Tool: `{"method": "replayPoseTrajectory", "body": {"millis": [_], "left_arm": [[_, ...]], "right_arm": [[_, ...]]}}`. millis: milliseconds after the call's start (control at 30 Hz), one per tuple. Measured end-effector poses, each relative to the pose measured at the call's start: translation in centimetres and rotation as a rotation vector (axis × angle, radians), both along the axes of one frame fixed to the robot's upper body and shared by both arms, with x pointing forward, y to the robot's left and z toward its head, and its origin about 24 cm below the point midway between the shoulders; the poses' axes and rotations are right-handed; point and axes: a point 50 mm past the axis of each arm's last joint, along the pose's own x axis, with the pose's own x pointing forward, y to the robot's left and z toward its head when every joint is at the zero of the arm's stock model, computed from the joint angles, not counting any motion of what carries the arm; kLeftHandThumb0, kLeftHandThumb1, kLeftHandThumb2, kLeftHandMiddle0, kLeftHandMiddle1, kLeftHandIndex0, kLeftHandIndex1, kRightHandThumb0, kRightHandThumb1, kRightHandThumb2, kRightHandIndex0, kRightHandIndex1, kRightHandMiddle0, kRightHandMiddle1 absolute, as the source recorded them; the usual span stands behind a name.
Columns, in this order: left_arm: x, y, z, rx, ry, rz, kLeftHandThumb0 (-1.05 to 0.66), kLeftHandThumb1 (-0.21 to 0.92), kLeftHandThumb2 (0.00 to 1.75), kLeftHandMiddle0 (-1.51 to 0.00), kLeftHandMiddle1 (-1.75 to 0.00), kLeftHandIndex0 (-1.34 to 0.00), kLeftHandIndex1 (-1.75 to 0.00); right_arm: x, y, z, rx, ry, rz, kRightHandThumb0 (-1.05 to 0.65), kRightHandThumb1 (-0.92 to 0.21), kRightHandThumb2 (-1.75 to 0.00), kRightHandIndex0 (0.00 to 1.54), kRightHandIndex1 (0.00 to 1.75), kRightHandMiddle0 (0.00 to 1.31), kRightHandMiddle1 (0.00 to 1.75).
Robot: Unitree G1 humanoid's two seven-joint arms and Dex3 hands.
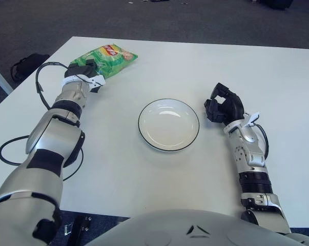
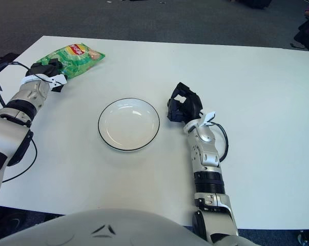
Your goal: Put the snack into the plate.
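Observation:
A green snack bag [image 1: 112,55] lies at the far left of the white table [image 1: 195,66]. My left hand [image 1: 84,70] sits on the bag's near-left end with its fingers curled over it. The bag's right part sticks out past the hand toward the table's middle. A white plate [image 1: 168,128] with a dark rim stands in the middle of the table, with nothing on it. My right hand [image 1: 223,105] shows just right of the plate with curled fingers and holds nothing.
A black cable [image 1: 40,88] loops off my left forearm over the table's left edge. A dark bag [image 1: 22,65] lies on the floor beyond that edge. Grey carpet runs behind the far table edge.

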Motion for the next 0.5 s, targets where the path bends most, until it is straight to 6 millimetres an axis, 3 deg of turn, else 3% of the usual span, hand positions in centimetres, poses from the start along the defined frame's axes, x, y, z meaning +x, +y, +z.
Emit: {"method": "replayPoseTrajectory", "body": {"millis": [500], "left_arm": [[-1.8,0.2,1.3,0.107,-0.020,-0.314,-0.96,0.92,1.32,-0.18,-0.99,0.00,-1.28]], "right_arm": [[0.1,0.1,0.3,-0.002,0.006,0.000,-0.54,-0.17,-1.49,1.26,1.75,0.73,1.75]]}}
